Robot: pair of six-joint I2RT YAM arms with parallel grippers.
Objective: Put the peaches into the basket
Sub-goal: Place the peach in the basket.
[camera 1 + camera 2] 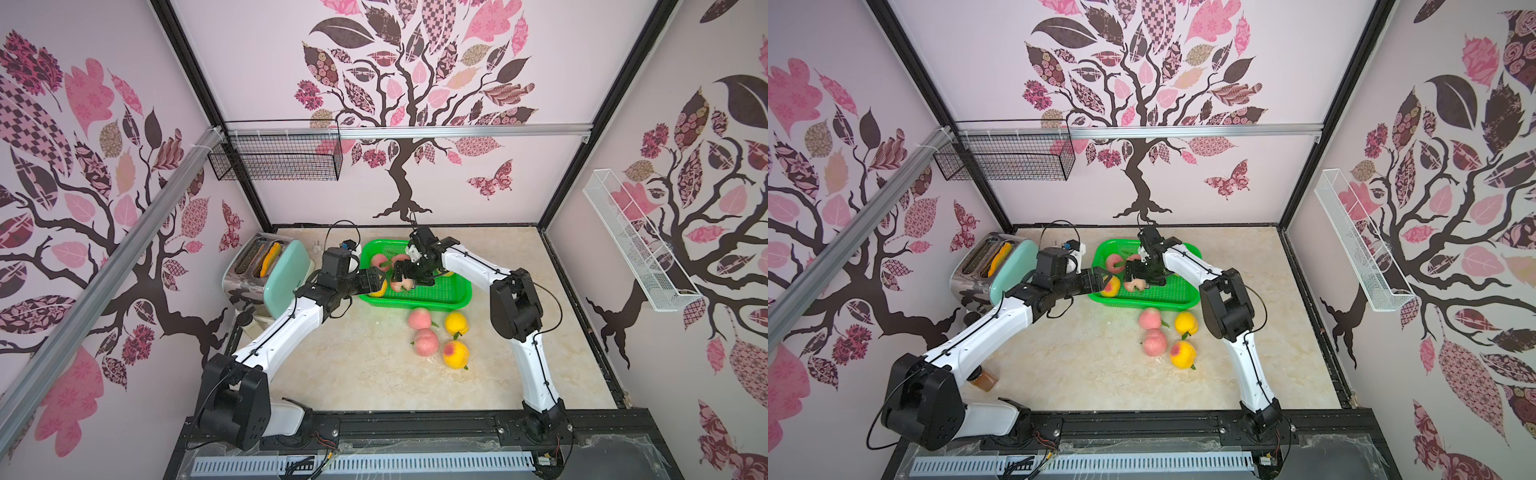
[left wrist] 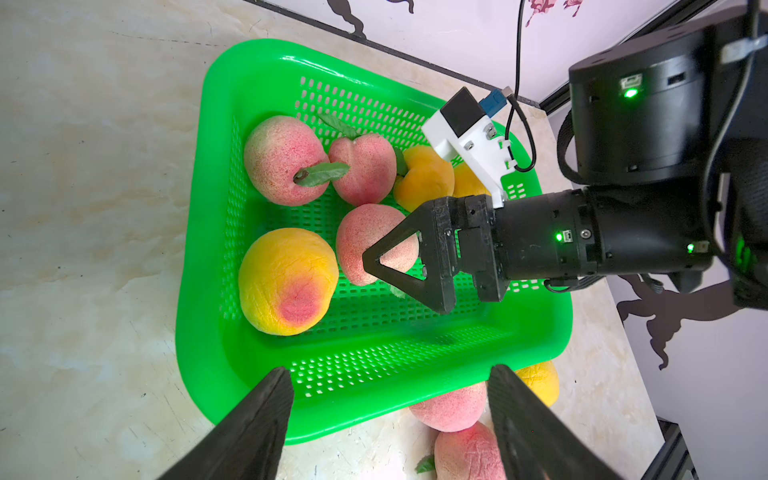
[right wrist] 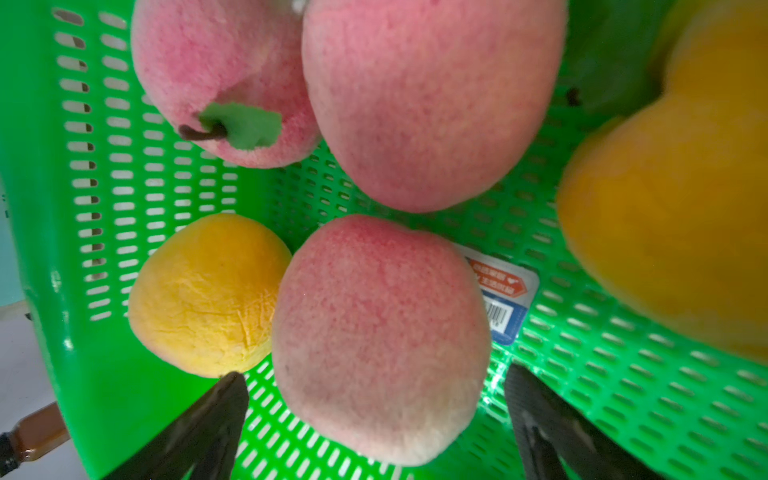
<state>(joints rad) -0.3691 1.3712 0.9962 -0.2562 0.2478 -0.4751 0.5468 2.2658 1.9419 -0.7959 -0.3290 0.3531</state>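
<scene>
Peaches, round and fuzzy in pale pink or yellow-orange, are filling the bright green perforated plastic basket point(image 2: 195, 266) at the back of the beige marble-look tabletop point(image 1: 353, 374). The right gripper point(image 3: 374, 380) is standing spread wide inside the basket, its black fingers clear on either side of a pink peach point(image 3: 374, 316) that is lying released on the mesh floor. The left gripper point(image 2: 390, 372) is hovering parted and empty over the basket's left end. By the look of it, the right arm is best lifting straight up, jaws wide, so that neither finger is nudging the fruit or catching the rim. Six peaches appear to be lying in the basket, three pink and three yellow, one yellow largely hidden. Four are waiting on the tabletop just beside it: two pink loose peaches point(image 1: 426, 341) and two yellow loose peaches point(image 1: 456, 354).
</scene>
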